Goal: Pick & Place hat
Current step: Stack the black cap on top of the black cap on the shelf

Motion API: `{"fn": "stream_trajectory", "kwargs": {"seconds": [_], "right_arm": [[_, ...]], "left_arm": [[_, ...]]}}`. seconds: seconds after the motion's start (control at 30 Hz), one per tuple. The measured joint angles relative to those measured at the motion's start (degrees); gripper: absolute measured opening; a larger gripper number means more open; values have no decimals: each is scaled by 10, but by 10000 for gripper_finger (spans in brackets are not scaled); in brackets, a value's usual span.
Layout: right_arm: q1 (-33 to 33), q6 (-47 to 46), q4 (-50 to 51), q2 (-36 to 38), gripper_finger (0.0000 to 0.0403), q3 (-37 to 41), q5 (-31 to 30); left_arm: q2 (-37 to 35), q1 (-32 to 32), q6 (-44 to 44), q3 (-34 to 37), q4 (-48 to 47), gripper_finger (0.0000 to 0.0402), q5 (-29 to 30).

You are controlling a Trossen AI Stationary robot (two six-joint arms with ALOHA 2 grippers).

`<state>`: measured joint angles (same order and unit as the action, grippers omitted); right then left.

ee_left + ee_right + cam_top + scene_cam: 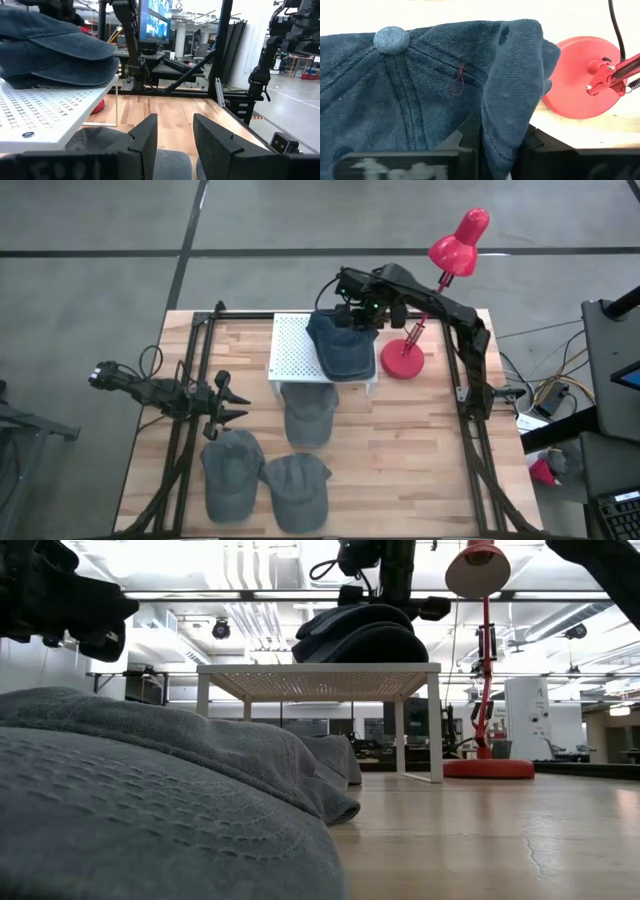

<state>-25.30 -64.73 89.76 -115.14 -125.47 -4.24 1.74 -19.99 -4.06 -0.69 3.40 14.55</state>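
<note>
Under my right gripper [502,142], on the white perforated rack [290,350], sits the dark blue hat [340,348]. A fold of its cloth stands pinched between my two fingers, as the right wrist view shows. The jaws are near closed, the fabric filling the narrow gap; whether the pinch is already slackening I cannot tell. The crown button [391,39] lies off to one side of the fingers, the red lamp base [580,80] off to the other, past the rack's edge.

Step in hand, as I judge it: letting the hat go on the rack. To do it well, I should spread the fingers fully before any lift, so the fold drops free and does not ride up with me. Then rise straight, no sideways drag; the hat overhangs the rack edge on the lamp side and a tug could pull it off. Keep clear of the lamp arm [425,315] just beside my wrist.

Pose: my right arm reaches in from the table's right edge, elbow high, wrist bent down over the far side of the rack, fingers pointing at the hat.

My left gripper [225,405] waits well apart, high over the table, fingers parted and holding nothing. Three grey hats [268,475] lie near it.
</note>
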Motion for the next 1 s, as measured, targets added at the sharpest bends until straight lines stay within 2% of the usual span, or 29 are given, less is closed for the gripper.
{"fn": "stream_trajectory", "kwargs": {"seconds": [0.37,1.0], "right_arm": [[0,3,-1,11,125,0,11],[0,-8,-1,48,190,0,30]], "left_arm": [[0,0,13,0,0,129,5],[0,0,21,0,0,129,6]]}}
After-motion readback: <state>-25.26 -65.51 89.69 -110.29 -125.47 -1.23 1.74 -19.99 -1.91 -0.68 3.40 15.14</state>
